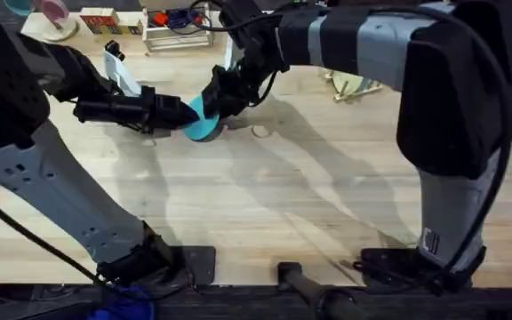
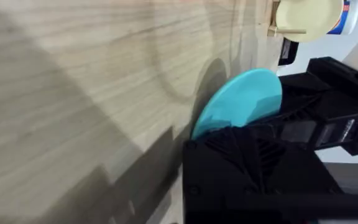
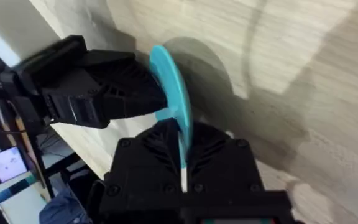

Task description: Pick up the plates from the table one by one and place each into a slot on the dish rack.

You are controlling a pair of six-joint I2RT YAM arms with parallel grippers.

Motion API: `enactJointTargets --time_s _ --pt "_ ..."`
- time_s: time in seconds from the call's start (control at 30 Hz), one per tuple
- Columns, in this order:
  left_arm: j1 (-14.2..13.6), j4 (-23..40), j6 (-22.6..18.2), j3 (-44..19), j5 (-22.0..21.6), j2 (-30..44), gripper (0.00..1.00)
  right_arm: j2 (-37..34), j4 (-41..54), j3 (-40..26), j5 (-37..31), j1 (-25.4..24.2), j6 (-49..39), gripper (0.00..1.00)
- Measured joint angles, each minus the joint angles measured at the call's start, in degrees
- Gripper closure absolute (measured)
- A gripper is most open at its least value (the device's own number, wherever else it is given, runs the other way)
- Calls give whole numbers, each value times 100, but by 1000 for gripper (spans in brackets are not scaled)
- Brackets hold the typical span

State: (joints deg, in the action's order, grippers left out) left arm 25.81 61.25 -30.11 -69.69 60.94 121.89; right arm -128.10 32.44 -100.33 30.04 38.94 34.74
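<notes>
- Turquoise plate [image 1: 199, 122] stands on edge above the light-wood table [image 1: 265, 196], left of centre and toward the far side, with both arms meeting at it.
- Right gripper [image 1: 213, 100] reaches across from the right and comes down on the plate from above; in the right wrist view its two black fingers [image 3: 143, 163] are closed on the plate's rim [image 3: 174, 93], the thin edge running between them.
- Left gripper [image 1: 178, 112] comes in level from the left, its tip at the plate's left face. In the left wrist view the plate [image 2: 241, 99] rises just past that gripper's own black finger [image 2: 253, 174], but whether its jaws are pressing the plate or only beside it I cannot tell.
- Dish rack [image 1: 356, 86] lies at the far right of the table, partly hidden by the right arm; a cream plate [image 2: 308, 17] sits against its wooden pegs in the left wrist view.
- White frame stand [image 1: 178, 36] with cables sits at the far edge, with small coloured boxes [image 1: 110, 21] to its left; any print on them is too small to read.
- Pink dish [image 1: 56, 12] sits at the far left corner.
</notes>
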Motion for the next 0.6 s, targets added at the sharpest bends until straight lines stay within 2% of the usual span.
enactJointTargets --time_s 0.37,0.6 --pt "-1 54 -2 0 -14 -2 960 -1 97 -2 43 0 -65 974" --pt "-45 227 -24 0 -170 -96 960 1 642 -186 65 2 -593 971"
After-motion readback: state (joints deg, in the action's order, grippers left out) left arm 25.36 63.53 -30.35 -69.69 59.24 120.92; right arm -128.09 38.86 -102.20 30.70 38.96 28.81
